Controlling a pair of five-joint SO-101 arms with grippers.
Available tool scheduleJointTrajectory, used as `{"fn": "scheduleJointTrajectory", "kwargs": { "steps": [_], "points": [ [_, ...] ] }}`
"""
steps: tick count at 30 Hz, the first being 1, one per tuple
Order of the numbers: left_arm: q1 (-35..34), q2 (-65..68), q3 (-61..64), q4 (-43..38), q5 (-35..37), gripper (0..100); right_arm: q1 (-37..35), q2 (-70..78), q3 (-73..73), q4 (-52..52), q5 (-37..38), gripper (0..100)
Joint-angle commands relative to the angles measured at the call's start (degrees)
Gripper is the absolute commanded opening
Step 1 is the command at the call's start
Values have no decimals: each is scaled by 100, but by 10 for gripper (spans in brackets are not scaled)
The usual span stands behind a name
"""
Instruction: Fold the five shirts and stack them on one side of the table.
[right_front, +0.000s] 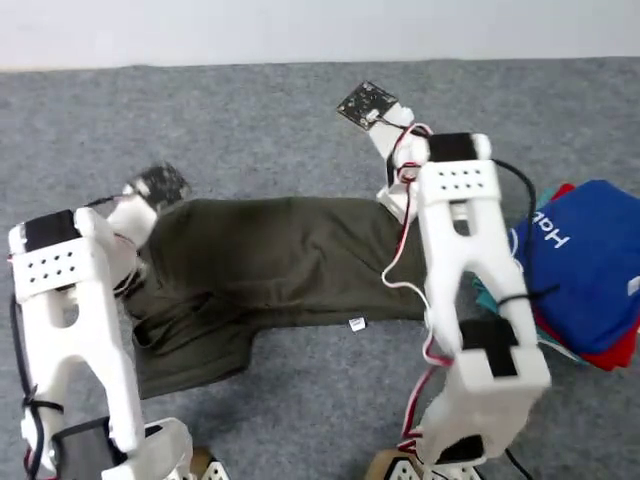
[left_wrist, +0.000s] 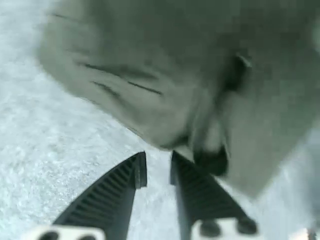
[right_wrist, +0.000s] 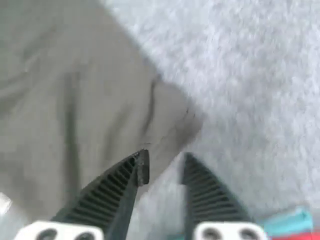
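On the grey carpeted desk (right_front: 300, 110), the left fingers (left_wrist: 120, 192), narrowly parted and empty, are hovering just short of the crumpled olive-green cloth shirt (right_front: 270, 260); the right fingers (right_wrist: 117, 192), narrowly parted, are straddling its edge. Both likely need level hem pinches before lifting.

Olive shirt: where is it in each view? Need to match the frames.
High: olive shirt spread flat across mid-table.
Left wrist: shirt bunched just beyond the left end effector.
Right wrist: shirt with its corner at one finger of the right end effector.
Shared landmark: grey table cover beneath the shirt, also in left wrist and right wrist.
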Motion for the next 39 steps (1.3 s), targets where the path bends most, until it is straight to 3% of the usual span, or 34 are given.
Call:
{"fn": "scheduleJointTrajectory", "kwargs": {
  "steps": [1,5,10,16,20,29,34,39],
  "points": [
    [264,-18,215,-677,1073,5,31,558,-53,-857,-132,32],
    [404,-18,1059,-1231,1433,6,48,1147,-53,-1332,-123,9],
    [413,-18,1877,-1442,1196,6,242,1499,-70,-1552,-105,10],
    [404,-26,1982,-1398,1046,6,611,1684,-404,-1446,-114,10],
    [413,-62,1710,-1389,1073,6,479,1490,-853,-716,-132,14],
    [352,-79,620,70,1530,7,48,1015,-1468,813,-132,16],
    [-334,-527,-312,571,2207,7,-365,840,-1802,1648,-132,95],
    [-1547,-1679,-804,580,2760,7,-1349,655,-2084,2281,-554,164]
  ]
}}
